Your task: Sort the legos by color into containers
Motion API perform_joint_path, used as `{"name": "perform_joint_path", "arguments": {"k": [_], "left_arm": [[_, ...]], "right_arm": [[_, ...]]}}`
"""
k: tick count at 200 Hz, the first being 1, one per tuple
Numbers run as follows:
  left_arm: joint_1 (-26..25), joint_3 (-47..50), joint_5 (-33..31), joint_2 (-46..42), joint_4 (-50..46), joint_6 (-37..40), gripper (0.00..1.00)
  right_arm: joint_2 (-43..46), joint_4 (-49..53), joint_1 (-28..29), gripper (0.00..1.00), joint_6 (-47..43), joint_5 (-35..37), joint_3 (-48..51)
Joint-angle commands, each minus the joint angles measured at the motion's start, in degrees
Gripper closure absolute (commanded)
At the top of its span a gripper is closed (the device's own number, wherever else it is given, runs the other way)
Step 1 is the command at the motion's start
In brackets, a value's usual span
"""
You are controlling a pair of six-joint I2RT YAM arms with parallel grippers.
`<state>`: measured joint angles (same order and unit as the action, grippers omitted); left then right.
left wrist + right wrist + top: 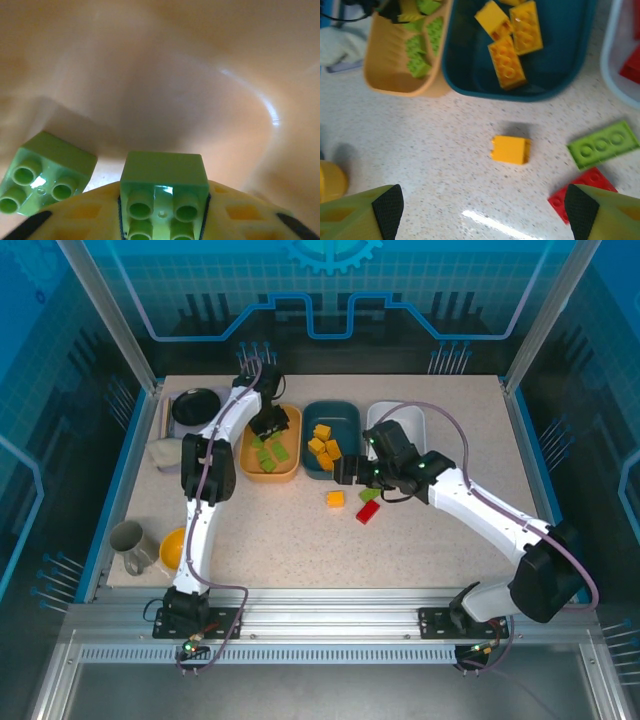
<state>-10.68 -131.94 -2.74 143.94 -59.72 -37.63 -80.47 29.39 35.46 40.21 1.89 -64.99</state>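
Your left gripper [268,426] is down inside the shallow yellow-orange plastic tray [268,476]. Its fingers [85,220] are set narrow, pinching a light-green square plastic brick [164,192], low so it lands by the other green bricks [47,175], I'd guess. Your right gripper [484,212] gapes wide and empty, high above the loose orange-yellow plastic brick [510,149] on the table at 6 o'clock of the dark teal plastic tray [560,55], where the matching yellow bricks [507,62] sit.
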Motion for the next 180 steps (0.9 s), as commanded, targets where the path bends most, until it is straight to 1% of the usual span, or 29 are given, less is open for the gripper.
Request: {"name": "perform_joint_path", "arguments": {"k": [1,43,70,100,118,133,163,180], "left_arm": [[-0.1,1.5,1.6,-2.5,-1.9,-0.8,0.53],[-0.9,3.1,1.6,-9.1,-0.9,0.0,0.40],[-2.9,6.8,1.8,-16.3,1.2,-0.2,0.38],[-6.2,18.5,2.8,-28.6,7.4,-1.2,0.37],[-8.5,27.4,3.7,-35.9,11.4,-2.0,0.37],[-10.5,34.1,4.4,-41.4,13.9,-2.6,0.37],[-13.0,47.7,7.2,-51.8,19.3,-4.6,0.36],[-13.8,53.9,7.8,-57.0,21.0,-5.4,0.35]], "right_arm": [[-1.0,6.2,0.3,0.13,4.1,4.6,1.6],[-4.2,9.1,1.4,0.13,8.9,5.7,2.9],[-7.9,12.3,1.4,0.14,13.6,6.9,2.7],[-11.0,13.3,1.6,0.17,18.9,9.0,2.8],[-13.2,12.2,1.7,0.20,21.1,9.5,2.9],[-15.1,10.2,1.7,0.21,22.8,9.5,2.8],[-18.6,8.5,1.7,0.21,24.2,10.8,1.3],[-20.3,7.3,1.6,0.24,24.1,11.6,0.7]]}}
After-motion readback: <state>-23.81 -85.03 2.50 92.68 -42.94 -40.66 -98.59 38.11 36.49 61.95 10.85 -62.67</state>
